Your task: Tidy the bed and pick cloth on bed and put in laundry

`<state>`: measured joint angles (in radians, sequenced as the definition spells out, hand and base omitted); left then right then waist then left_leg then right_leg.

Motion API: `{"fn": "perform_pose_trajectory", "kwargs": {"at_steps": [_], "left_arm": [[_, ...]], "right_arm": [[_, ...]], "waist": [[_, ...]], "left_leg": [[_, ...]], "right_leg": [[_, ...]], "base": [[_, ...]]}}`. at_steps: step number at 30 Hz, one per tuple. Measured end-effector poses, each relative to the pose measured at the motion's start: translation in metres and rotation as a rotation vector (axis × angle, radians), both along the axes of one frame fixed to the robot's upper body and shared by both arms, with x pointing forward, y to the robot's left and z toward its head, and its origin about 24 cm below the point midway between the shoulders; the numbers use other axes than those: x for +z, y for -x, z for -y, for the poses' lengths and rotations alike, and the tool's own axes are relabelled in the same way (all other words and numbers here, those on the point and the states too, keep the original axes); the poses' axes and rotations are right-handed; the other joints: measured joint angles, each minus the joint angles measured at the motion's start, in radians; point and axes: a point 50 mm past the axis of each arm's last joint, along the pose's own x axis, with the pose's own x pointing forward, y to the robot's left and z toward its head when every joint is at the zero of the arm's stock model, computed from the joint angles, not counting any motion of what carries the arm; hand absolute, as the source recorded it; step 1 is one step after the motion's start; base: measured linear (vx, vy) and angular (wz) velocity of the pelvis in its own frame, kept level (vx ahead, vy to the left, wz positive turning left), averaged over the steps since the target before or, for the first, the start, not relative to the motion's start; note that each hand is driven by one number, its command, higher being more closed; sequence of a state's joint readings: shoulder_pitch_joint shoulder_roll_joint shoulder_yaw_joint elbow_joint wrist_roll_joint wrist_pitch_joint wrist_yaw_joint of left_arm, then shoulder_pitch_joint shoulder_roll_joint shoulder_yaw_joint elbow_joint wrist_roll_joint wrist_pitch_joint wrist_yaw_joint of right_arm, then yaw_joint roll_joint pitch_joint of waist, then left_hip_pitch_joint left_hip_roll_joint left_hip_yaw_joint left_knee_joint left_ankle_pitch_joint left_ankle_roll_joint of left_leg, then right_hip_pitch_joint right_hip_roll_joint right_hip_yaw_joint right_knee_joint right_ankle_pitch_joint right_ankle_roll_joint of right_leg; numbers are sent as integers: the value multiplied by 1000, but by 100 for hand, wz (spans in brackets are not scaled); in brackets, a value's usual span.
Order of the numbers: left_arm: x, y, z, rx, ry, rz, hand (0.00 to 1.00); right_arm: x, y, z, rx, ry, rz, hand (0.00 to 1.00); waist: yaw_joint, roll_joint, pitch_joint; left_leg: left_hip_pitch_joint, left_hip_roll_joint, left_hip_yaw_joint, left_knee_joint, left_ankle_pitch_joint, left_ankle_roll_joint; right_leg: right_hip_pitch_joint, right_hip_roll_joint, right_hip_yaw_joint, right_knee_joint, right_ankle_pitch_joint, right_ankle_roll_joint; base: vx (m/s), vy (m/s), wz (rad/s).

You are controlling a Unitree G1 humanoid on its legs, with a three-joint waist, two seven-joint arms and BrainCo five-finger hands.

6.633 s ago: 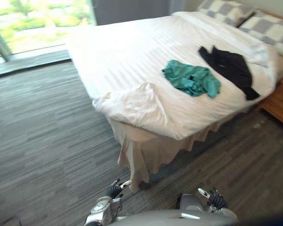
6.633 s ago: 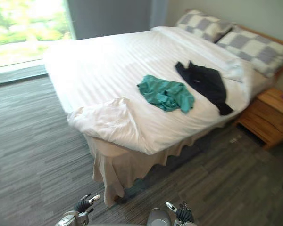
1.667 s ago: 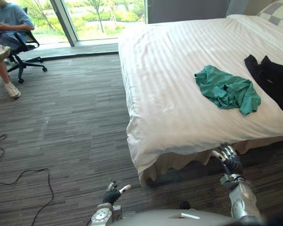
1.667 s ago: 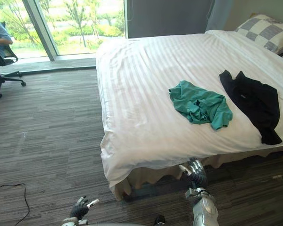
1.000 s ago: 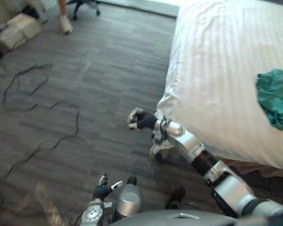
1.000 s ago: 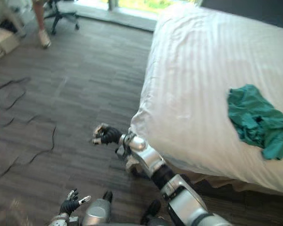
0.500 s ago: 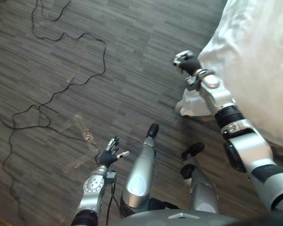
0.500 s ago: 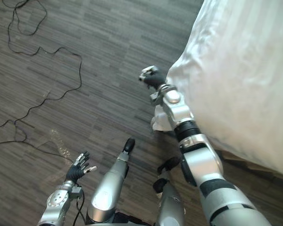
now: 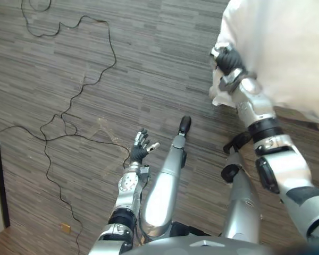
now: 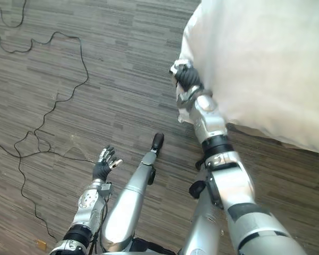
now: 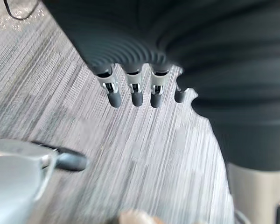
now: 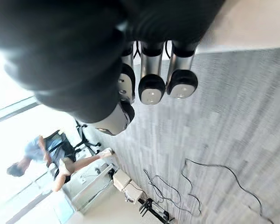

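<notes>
The bed (image 9: 287, 48) stands right of the floor (image 9: 149, 64).

Robot hand (image 12: 151, 88) curled — person (image 12: 36, 147) seated beyond.

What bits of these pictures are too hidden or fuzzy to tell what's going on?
White bed cover: most lies past both eye views' edges.
Right hand: its dark back hides how its fingers grip that cover, eye views.
Seated person: tiny, washed out by window glare, right wrist view.
Small tan floor scrap: too small to name.
</notes>
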<state>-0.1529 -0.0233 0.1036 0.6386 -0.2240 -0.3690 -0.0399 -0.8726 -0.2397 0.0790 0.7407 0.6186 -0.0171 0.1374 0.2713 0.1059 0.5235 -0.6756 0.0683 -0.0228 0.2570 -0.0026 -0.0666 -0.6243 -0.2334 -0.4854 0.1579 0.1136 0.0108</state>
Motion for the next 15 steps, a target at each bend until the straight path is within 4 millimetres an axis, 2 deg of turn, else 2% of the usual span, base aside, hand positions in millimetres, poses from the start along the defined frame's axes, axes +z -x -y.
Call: {"fn": "perform_pose_trajectory", "kwargs": {"at_steps": [2,3,5,6,8,11,13,15], "left_arm": [[-4,3,1,51,36,-42,0],[-6,4,3,64,43,-70,0],[-15,8,4,84,51,-154,0],[-19,10,4,87,53,-179,0],[-28,19,3,103,33,-249,0],[-39,26,9,52,-18,-316,0],[-43,29,8,28,-65,-350,0],[-52,35,-4,23,-134,-420,0]], "right_arm": [[-35,14,-9,76,-191,-51,100],[-46,18,-11,82,-263,-73,100],[-90,39,-11,62,-398,-152,100],[-107,49,-7,39,-425,-185,100],[-149,77,9,-52,-449,-276,100],[-188,109,31,-194,-491,-383,100],[-207,129,49,-299,-539,-419,100],[-221,151,68,-393,-577,-428,100]], "waist": [[-35,-24,1],[-45,-34,0],[-75,-65,1],[-86,-71,0],[-123,-85,-1],[-172,-94,-4],[-190,-99,-6],[-209,-103,-8]], "left_leg": [[21,4,50,11,-12,3],[36,6,67,11,-18,5],[93,17,110,17,-42,8],[115,20,118,21,-51,7],[207,26,148,6,-69,8],[312,16,166,-45,-71,7],[359,16,181,-68,-72,6],[421,18,189,-86,-77,-1]], "right_leg": [[2,0,39,1,2,2],[6,-1,54,1,3,3],[40,7,94,-7,5,6],[60,12,102,-12,5,7],[134,23,128,-37,5,10],[211,33,162,-80,5,31],[255,46,173,-122,19,40],[322,66,178,-166,32,39]], "base": [[37,42,-40],[44,52,-55],[50,34,-60],[63,20,-53],[71,20,-51],[71,19,-41],[79,10,-28],[105,1,-20]]}}
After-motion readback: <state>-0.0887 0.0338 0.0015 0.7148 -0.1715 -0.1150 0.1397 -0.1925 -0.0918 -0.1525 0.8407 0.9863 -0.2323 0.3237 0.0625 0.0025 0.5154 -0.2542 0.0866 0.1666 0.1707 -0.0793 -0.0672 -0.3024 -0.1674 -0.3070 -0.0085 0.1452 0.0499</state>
